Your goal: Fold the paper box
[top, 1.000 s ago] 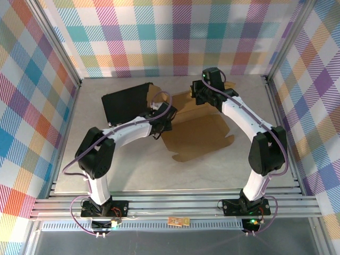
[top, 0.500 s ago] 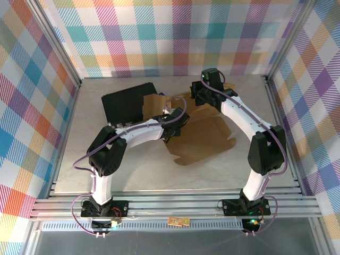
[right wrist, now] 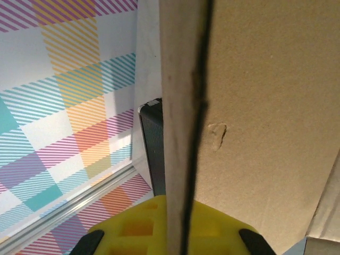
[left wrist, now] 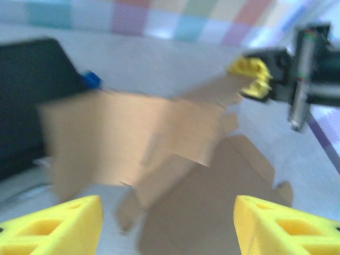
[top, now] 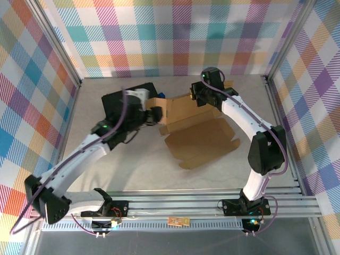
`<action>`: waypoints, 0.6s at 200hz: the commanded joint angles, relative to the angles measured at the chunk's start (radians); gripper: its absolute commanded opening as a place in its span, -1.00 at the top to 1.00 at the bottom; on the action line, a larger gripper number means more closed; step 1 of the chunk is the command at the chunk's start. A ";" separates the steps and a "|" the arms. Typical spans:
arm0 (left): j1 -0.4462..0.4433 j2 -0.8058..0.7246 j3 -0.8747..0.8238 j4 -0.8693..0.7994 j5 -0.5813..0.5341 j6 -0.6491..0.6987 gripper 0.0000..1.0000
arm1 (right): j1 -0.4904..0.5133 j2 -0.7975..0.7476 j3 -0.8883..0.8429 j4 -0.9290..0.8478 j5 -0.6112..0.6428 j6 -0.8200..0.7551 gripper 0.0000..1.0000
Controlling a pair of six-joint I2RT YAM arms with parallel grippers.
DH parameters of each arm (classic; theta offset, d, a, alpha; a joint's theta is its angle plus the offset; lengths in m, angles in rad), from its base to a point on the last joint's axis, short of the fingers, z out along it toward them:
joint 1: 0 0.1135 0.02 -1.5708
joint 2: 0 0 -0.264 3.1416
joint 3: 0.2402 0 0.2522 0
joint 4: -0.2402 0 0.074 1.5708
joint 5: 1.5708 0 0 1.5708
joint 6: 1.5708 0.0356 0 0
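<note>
The paper box (top: 204, 142) is a brown die-cut cardboard sheet lying mostly flat mid-table, with its rear panel (top: 179, 109) raised. My right gripper (top: 196, 96) is shut on that panel's far edge. In the right wrist view the cardboard edge (right wrist: 183, 106) runs straight down between the yellow fingers (right wrist: 138, 228). My left gripper (top: 158, 116) hovers just left of the raised panel, open and holding nothing. In the left wrist view its yellow fingertips (left wrist: 58, 226) stand wide apart below the blurred cardboard (left wrist: 133, 138), and the right gripper (left wrist: 254, 79) shows pinching the panel's far corner.
A black rectangular case (top: 121, 103) lies at the back left, right behind the left gripper, with a small blue object (top: 161, 97) beside it. Aluminium rails (top: 175, 204) edge the table front and sides. Plaid walls enclose the workspace.
The left arm has swung back to the left, off the sheet, and its jaws have opened. The rear panel now stands more upright. The right gripper has stayed clamped in place.
</note>
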 commanded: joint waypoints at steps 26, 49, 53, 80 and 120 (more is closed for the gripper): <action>0.132 0.023 -0.233 0.153 0.011 0.351 -0.22 | -0.022 -0.002 0.069 -0.056 -0.069 -0.118 1.00; 0.188 0.022 -0.322 0.338 0.098 0.404 -0.13 | -0.034 0.020 0.104 -0.097 -0.110 -0.163 1.00; 0.191 0.023 -0.333 0.363 0.115 0.417 -0.13 | -0.037 0.025 0.110 -0.104 -0.117 -0.172 1.00; 0.192 0.050 -0.349 0.455 0.223 0.486 -0.17 | -0.049 0.050 0.135 -0.124 -0.169 -0.213 1.00; 0.192 0.090 -0.330 0.521 0.335 0.468 -0.27 | -0.053 0.056 0.125 -0.129 -0.171 -0.218 1.00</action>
